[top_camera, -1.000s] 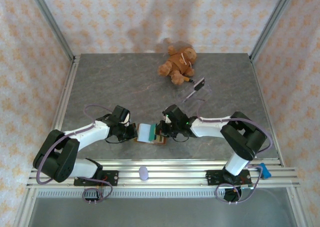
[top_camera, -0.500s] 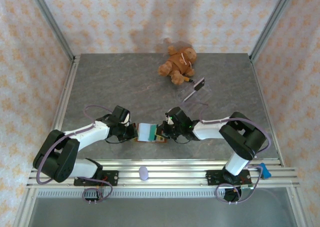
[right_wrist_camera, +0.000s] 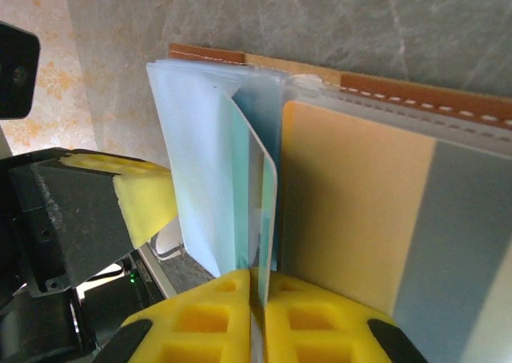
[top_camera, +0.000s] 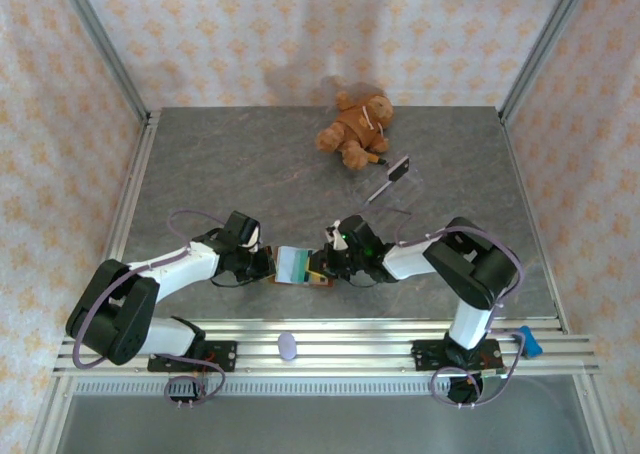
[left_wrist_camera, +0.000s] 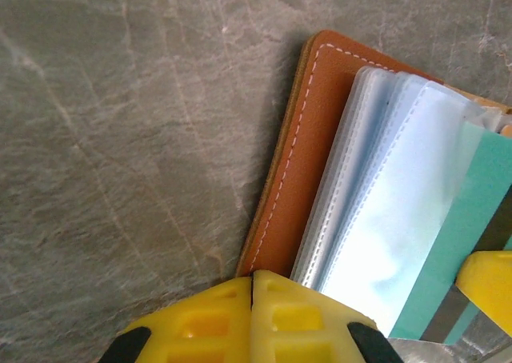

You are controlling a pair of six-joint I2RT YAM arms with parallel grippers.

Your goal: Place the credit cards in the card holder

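My left fingers (left_wrist_camera: 200, 319) are clenched tight at the edge of the open card holder (left_wrist_camera: 292, 171), front of the table (top_camera: 250, 164) between both arms; right fingers (right_wrist_camera: 320, 315) pinch a teal card (right_wrist_camera: 269, 203) among its sleeves.

I see whole table (top_camera: 250, 164) from high behind; wrist cameras close, facing each other, both sharing card holder (left_wrist_camera: 296, 163).

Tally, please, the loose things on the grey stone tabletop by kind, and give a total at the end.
Brown teddy bear: 1
Brown leather card holder with clear sleeves: 1
Cards in sight: 2, a teal card and an orange-and-grey card
Clear plastic stand with a black end: 1
Total: 5
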